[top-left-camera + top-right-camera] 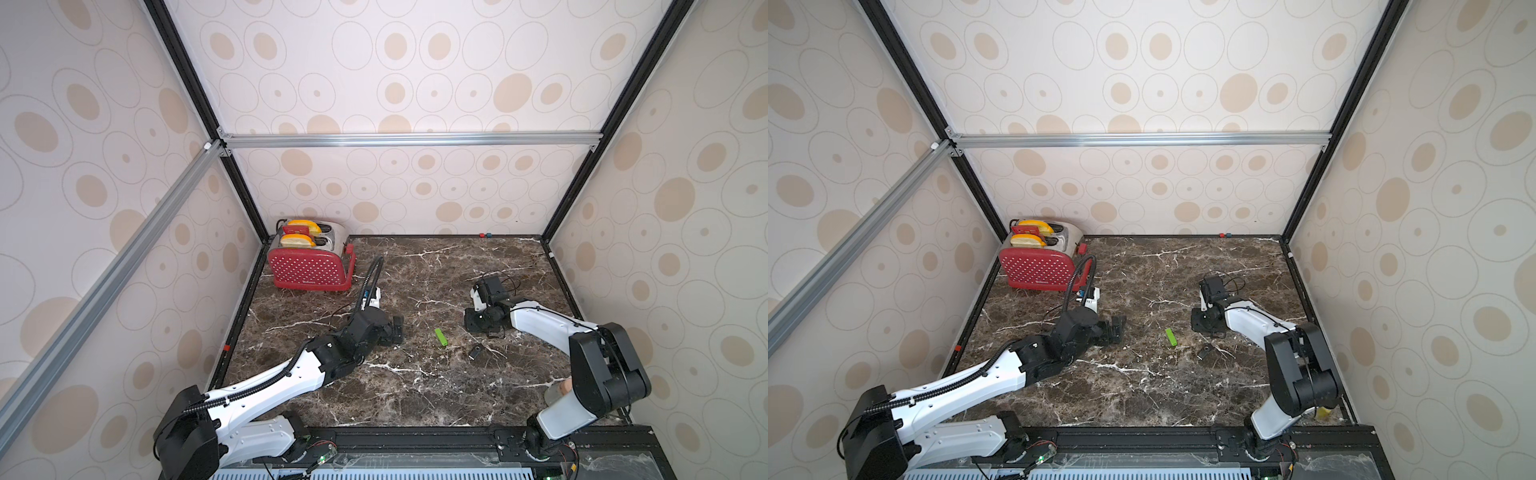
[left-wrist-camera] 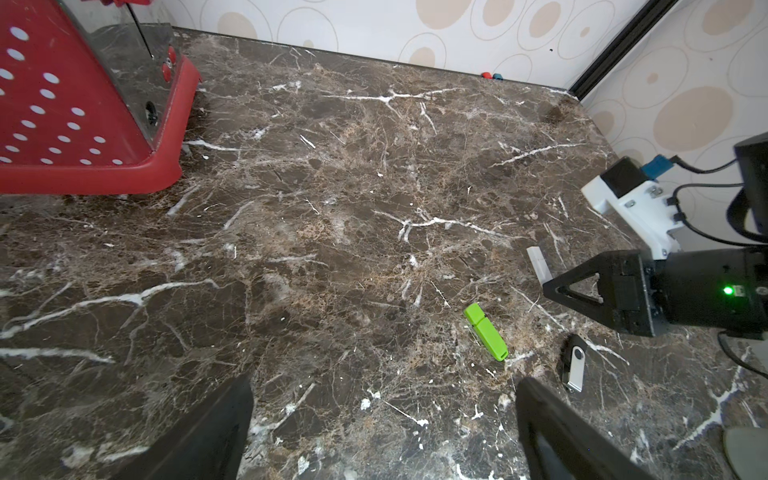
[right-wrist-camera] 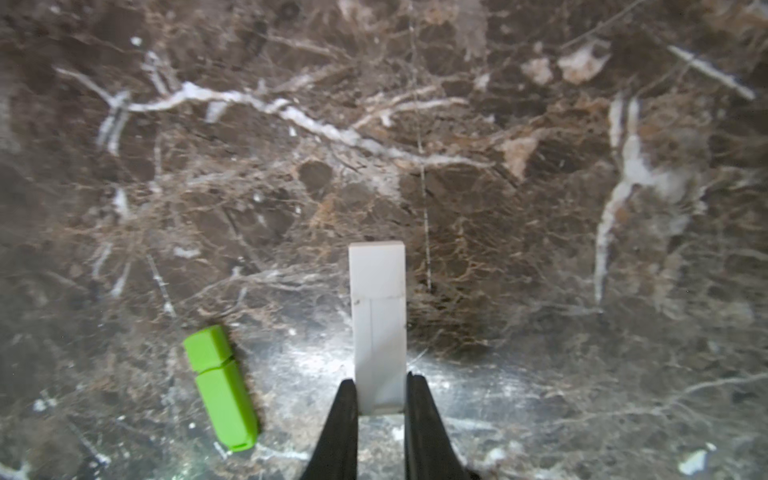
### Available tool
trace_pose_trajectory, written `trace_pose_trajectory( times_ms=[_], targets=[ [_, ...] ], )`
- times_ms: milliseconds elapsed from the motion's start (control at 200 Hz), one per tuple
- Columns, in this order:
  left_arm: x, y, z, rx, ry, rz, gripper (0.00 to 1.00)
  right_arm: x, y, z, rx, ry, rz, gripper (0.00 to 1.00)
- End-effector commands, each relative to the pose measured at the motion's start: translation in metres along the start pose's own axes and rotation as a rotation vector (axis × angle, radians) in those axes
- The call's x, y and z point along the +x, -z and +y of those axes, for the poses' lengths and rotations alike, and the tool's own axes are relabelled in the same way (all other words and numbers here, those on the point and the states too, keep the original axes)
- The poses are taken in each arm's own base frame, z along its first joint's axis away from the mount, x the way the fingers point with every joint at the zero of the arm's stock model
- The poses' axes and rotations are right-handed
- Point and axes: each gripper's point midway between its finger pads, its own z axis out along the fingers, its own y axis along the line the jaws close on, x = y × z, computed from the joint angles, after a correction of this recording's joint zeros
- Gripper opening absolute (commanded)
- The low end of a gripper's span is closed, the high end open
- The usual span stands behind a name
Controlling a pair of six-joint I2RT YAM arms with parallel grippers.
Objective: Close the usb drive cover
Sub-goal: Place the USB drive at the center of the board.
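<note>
Progress check on the cover job. The white usb drive (image 3: pixel 377 324) is pinched by its tail end in the right gripper (image 3: pixel 381 380), jaws pressed tight on both sides of it. Its cap (image 3: pixel 376 270) looks seated, with only a thin seam across the body and no plug showing, so I'd call the closing basically done. What's left is probably a last squeeze to be sure, or setting it down.

Using the green usb drive (image 1: pixel 441 337) as the landmark, the white one is held near it on the right arm's side. It looks lifted off the marble table (image 1: pixel 415 395), but I can't swear to that. The left gripper (image 2: pixel 384 386) sits near the green one on the opposite side, jaws spread wide and holding nothing. The green one's own cap is on, maybe with a hairline gap.

Counts:
- Three usb drives: white, green, and a black-and-silver swivel drive (image 1: pixel 475 352) lying near the green one, towards the right arm's base.
- One red toaster (image 1: pixel 309 262) with two toast slices, well apart from the green one by the back wall.
- Two grippers.
</note>
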Motion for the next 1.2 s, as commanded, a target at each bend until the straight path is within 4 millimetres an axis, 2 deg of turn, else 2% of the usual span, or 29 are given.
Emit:
trace_pose_trajectory(
  times_ms=[0,336,411,556,781,961,1072,1192],
  targets=[
    [-0.010,0.002,0.001,-0.019,0.001,-0.014,0.99,0.007,-0.004,-0.009,0.072,0.023,0.043,0.00],
    [-0.007,0.000,-0.001,-0.014,-0.005,0.003,0.99,0.007,-0.011,-0.010,0.087,0.032,0.064,0.01],
    [-0.006,-0.001,-0.002,-0.013,-0.009,0.007,0.99,0.007,-0.010,-0.009,0.081,0.035,0.060,0.05],
    [-0.004,-0.003,-0.001,-0.014,-0.010,0.015,0.99,0.005,-0.008,-0.007,0.076,0.040,0.053,0.21],
    [-0.003,-0.004,-0.002,-0.014,-0.011,0.018,0.99,0.003,-0.004,0.000,0.044,0.050,0.038,0.35],
    [-0.003,-0.003,0.000,-0.017,-0.013,0.014,0.99,-0.008,0.015,0.015,-0.033,0.068,-0.039,0.44],
    [-0.002,-0.003,0.001,-0.021,-0.012,0.014,0.99,-0.012,0.033,0.011,-0.013,0.064,-0.095,0.45],
    [0.003,-0.005,0.002,-0.035,-0.005,0.037,0.99,-0.005,0.045,0.003,0.012,0.023,-0.119,0.46]
  ],
)
